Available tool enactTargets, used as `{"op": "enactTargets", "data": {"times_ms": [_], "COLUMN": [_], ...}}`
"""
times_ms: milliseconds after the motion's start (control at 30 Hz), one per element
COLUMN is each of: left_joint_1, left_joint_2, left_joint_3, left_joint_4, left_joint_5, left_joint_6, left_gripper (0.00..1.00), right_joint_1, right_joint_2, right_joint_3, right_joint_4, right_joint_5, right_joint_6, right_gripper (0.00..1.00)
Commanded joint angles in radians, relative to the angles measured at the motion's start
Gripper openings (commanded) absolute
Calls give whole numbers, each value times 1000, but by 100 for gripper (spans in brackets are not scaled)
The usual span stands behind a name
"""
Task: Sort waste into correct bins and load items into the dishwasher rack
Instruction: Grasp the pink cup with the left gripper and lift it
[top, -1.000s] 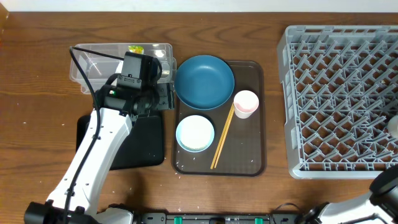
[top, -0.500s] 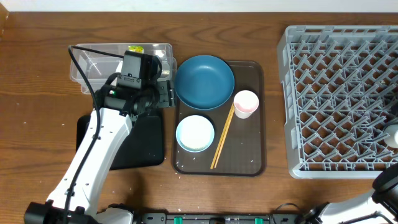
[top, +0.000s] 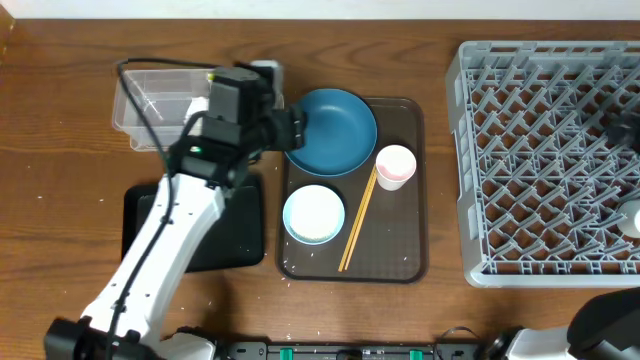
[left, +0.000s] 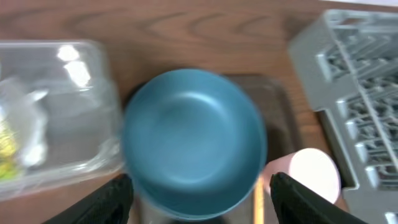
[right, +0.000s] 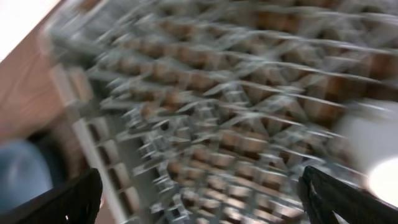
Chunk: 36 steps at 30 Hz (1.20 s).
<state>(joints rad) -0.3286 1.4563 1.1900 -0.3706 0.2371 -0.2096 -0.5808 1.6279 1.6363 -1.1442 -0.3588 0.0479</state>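
In the left claw (left: 202, 190) there is nothing; it is partly open. If it grabs the blue plate (left: 193, 137) by the thin rim, the plate could slip or bump the pink cup (left: 308, 177). The plate lies just ahead of this claw, and the cup is to its right. The right claw (right: 208, 186), wide open and empty, hangs over the dishwasher rack (right: 217, 112).

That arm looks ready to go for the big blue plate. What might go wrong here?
The open left gripper hangs at the rim of the large round blue plate; a pinch on that smooth, sloping edge could slip and drop it. The pink cup stands close beside the plate, with the light wooden chopsticks next to it, so dragging the plate might tip the cup or scatter them.
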Motion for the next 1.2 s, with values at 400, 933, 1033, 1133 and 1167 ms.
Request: {"op": "enactTargets", "data": {"times_ms": [400, 933, 1033, 1133, 1167], "left_joint_1": [-297, -318, -288, -220, -192], "left_joint_2": [351, 379, 312, 238, 219], "left_joint_3": [12, 13, 13, 13, 13], "left_joint_4": [233, 170, 131, 109, 109], "left_joint_5": [16, 17, 63, 182, 217], "left_joint_6": [13, -2, -44, -87, -111], "left_gripper": [73, 6, 6, 6, 6], "right_joint_1": [251, 251, 251, 251, 251], "right_joint_2": [-2, -2, -2, -2, -2], "right_joint_3": [9, 9, 9, 6, 3], "right_joint_4": [-2, -15, -14, -14, -14], "right_joint_5": [90, 101, 101, 78, 46], "right_joint_6": [-46, -49, -65, -97, -127], "right_gripper": [99, 99, 99, 99, 99]}}
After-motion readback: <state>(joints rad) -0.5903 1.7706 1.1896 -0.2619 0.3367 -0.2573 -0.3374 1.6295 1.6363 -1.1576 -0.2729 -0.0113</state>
